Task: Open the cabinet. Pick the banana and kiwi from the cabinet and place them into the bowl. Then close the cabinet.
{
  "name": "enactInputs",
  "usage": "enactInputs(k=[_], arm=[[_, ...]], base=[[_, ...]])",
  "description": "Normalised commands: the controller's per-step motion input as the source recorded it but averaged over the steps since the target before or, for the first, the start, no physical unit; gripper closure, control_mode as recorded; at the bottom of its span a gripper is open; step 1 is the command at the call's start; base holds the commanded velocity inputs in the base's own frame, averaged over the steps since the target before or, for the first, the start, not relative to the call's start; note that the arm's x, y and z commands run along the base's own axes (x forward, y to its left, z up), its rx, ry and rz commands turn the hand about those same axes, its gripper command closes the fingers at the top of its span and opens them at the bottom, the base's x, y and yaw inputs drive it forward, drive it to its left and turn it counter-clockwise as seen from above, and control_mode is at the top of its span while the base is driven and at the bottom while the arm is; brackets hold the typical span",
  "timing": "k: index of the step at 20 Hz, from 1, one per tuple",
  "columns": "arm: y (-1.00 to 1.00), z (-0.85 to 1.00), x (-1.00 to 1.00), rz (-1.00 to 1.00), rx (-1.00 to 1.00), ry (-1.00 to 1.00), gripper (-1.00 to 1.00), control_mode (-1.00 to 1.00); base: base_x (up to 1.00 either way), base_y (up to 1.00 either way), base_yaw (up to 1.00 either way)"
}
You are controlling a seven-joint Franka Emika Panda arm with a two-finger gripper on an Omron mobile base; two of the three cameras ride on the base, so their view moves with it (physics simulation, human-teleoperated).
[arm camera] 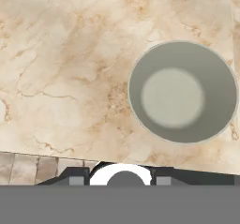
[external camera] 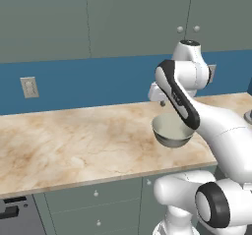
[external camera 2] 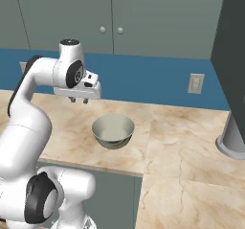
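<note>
The cabinet (external camera: 211,13) (external camera 2: 143,12) hangs on the wall above the counter, both doors shut, its two white knobs side by side. With the doors shut, the banana and kiwi are hidden. The grey bowl (external camera: 172,131) (external camera 2: 113,131) (arm camera: 183,92) stands on the marble counter near its front edge, with nothing in it. My gripper (external camera 2: 79,100) (arm camera: 119,181) points straight down at the counter, hovering well above it, in front of and to the left of the bowl. Its fingertips stand apart with nothing between them.
A wall outlet (external camera: 29,87) (external camera 2: 195,83) sits on the blue backsplash. At the right, a grey round-based object (external camera 2: 233,137) stands on the counter below a tall dark unit (external camera 2: 234,31). Drawer fronts (external camera: 96,193) run under the counter.
</note>
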Motion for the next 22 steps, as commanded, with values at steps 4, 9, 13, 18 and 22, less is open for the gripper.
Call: enactInputs(k=[4, 9, 13, 18, 22], arm=[[-0.06, 0.0, -0.09, 0.0, 0.0, -0.01, -1.0, -1.0], [-0.2, 0.1, -0.23, 0.0, 0.01, -0.08, -1.0, -1.0], [-0.23, 0.26, -0.4, 0.0, 0.0, -0.23, -1.0, -1.0], [-0.09, 0.39, -0.42, 0.0, 0.0, -0.31, -1.0, -1.0], [-0.2, 0.34, -0.54, 0.0, 0.02, -0.33, -1.0, -1.0]], base=[[0.0, 0.0, 0.0], [0.0, 0.0, 0.0], [0.0, 0.0, 0.0], [0.0, 0.0, 0.0], [0.0, 0.0, 0.0]])
